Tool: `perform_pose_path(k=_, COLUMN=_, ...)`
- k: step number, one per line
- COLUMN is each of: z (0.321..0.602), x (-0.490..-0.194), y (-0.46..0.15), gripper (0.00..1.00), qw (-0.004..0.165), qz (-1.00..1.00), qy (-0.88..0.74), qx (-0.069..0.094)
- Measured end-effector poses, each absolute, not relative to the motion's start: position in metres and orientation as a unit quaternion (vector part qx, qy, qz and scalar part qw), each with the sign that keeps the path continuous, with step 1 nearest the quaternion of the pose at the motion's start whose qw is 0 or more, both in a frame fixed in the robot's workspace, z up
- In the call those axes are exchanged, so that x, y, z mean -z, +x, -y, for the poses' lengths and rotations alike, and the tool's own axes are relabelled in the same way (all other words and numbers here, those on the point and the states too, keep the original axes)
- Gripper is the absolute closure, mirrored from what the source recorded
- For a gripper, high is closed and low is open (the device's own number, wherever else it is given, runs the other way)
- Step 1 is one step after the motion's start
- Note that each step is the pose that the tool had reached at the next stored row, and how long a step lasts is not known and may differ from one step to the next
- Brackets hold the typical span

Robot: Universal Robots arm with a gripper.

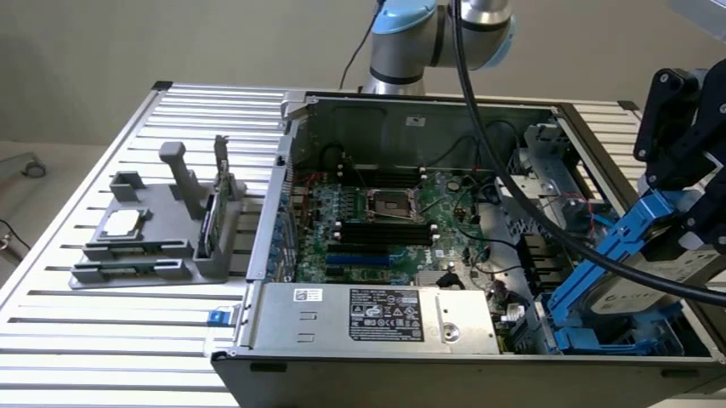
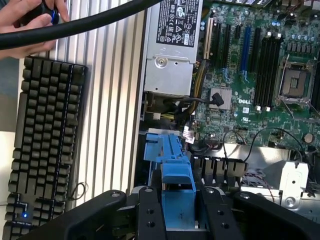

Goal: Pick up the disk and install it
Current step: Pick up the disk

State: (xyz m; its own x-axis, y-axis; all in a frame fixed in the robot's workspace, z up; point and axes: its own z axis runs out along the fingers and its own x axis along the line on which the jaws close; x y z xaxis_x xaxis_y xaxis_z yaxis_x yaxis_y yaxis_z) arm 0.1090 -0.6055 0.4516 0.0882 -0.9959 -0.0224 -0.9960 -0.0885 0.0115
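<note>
Pincer (image 2: 181, 212) around blue-framed silver-grey disk (image 1: 631, 303)

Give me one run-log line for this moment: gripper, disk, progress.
gripper: fingers shut on disk | disk: tilted, reaching into open computer case, exterior view's right | install: not yet seated
</note>
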Motion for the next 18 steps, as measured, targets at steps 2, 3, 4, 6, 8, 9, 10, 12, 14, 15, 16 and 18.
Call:
perform_pose_path(k=2, z=0.6055, x=-0.4502, y=0.1096, gripper=0.67, qw=0.003, qz=-0.676, qy=-0.737, qx=-0.012)
perform_pose_path(k=3, z=0.6055, x=-0.4494, y=0.1096, gripper=0.67, qw=0.004, qz=-0.676, qy=-0.737, qx=-0.012)
perform_pose_path(k=4, z=0.6055, x=-0.4487, y=0.1096, gripper=0.67, qw=0.004, qz=-0.677, qy=-0.736, qx=-0.013)
perform_pose_path(k=6, z=0.6055, x=-0.4479, y=0.1098, gripper=0.67, qw=0.004, qz=-0.677, qy=-0.735, qx=-0.013)
perform_pose_path(k=8, z=0.6054, x=-0.4472, y=0.1101, gripper=0.67, qw=0.005, qz=-0.678, qy=-0.735, qx=-0.013)
perform_pose_path(k=9, z=0.6052, x=-0.4469, y=0.1101, gripper=0.67, qw=0.005, qz=-0.679, qy=-0.734, qx=-0.014)
perform_pose_path(k=10, z=0.6050, x=-0.4465, y=0.1101, gripper=0.67, qw=0.005, qz=-0.679, qy=-0.734, qx=-0.014)
perform_pose_path(k=12, z=0.6041, x=-0.4457, y=0.1102, gripper=0.67, qw=0.005, qz=-0.681, qy=-0.732, qx=-0.014)
perform_pose_path(k=14, z=0.6028, x=-0.4450, y=0.1102, gripper=0.67, qw=0.006, qz=-0.682, qy=-0.731, qx=-0.014)
perform_pose_path(k=15, z=0.6022, x=-0.4447, y=0.1103, gripper=0.67, qw=0.006, qz=-0.683, qy=-0.730, qx=-0.014)
perform_pose_path(k=16, z=0.6017, x=-0.4442, y=0.1104, gripper=0.67, qw=0.006, qz=-0.684, qy=-0.730, qx=-0.014)
perform_pose_path(k=18, z=0.6012, x=-0.4428, y=0.1112, gripper=0.67, qw=0.007, qz=-0.685, qy=-0.729, qx=-0.015)
